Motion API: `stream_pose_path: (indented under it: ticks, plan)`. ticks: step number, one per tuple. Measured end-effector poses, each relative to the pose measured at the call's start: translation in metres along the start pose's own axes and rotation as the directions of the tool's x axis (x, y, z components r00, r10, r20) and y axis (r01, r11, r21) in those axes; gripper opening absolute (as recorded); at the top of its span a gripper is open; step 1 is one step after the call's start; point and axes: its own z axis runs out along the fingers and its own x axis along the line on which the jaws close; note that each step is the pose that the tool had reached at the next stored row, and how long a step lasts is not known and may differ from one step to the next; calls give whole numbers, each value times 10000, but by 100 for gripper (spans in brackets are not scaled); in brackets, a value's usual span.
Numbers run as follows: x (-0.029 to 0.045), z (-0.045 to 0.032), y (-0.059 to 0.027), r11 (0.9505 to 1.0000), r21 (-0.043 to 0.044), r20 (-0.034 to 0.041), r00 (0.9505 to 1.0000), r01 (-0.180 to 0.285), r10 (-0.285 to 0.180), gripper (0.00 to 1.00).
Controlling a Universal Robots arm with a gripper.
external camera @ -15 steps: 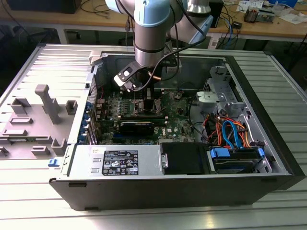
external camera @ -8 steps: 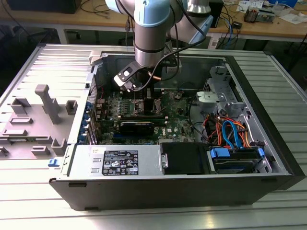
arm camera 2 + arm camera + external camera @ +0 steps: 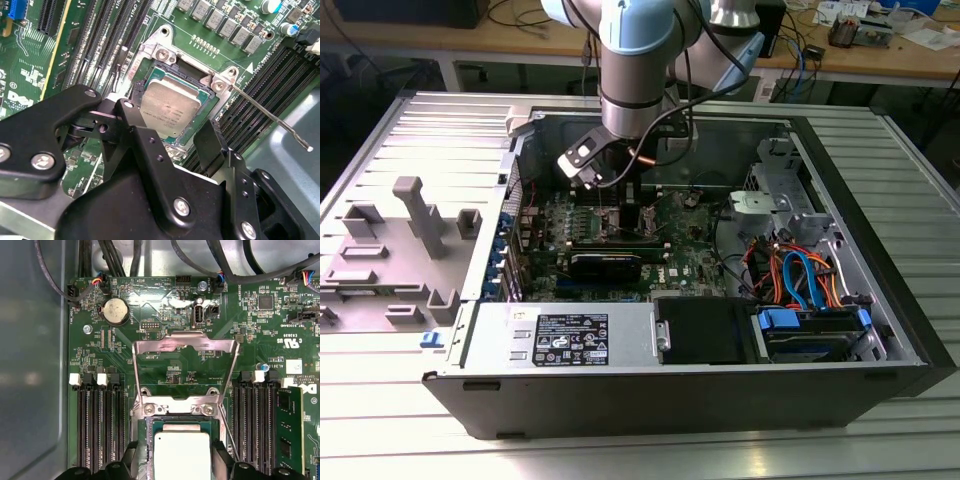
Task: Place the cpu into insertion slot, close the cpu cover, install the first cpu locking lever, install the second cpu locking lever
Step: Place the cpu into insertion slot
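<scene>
The cpu (image 3: 170,107) (image 3: 181,457), a silver-topped square chip, lies flat in the insertion slot on the green motherboard. My gripper (image 3: 167,127) (image 3: 176,460) hangs just above it, open, with one black finger (image 3: 125,107) on each side of the chip. The cpu cover (image 3: 185,342), a silver window frame, is swung back and stands open behind the slot. One thin wire locking lever (image 3: 272,120) (image 3: 228,435) sticks out, unlatched, beside the slot. In the exterior view the gripper (image 3: 608,190) reaches down into the open computer case.
Black memory slots (image 3: 97,425) flank the socket on both sides. A coin battery (image 3: 115,310) and cables (image 3: 107,255) lie beyond the cover. A long black block (image 3: 605,262), a drive cage (image 3: 790,200) and coloured cables (image 3: 800,275) sit in the case. A grey fixture (image 3: 415,215) stands at the exterior view's left.
</scene>
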Motion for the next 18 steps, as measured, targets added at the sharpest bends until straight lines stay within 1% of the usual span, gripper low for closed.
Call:
stream_pose_path:
  ticks: [10, 11, 12, 13, 14, 18]
  plan:
    - [9, 9, 0, 10000, 2, 0, 10000, -22, 22, 68]
    - [10, 10, 0, 10000, 1, -1, 10000, -23, 23, 69]
    - [10, 11, 0, 10000, 1, -2, 10000, -22, 22, 75]
    - [10, 11, 0, 10000, 1, -1, 10000, -23, 23, 75]
    - [10, 12, 0, 10000, 1, -1, 10000, -22, 22, 81]
    - [10, 13, 0, 10000, 1, -1, 10000, -24, 24, 81]
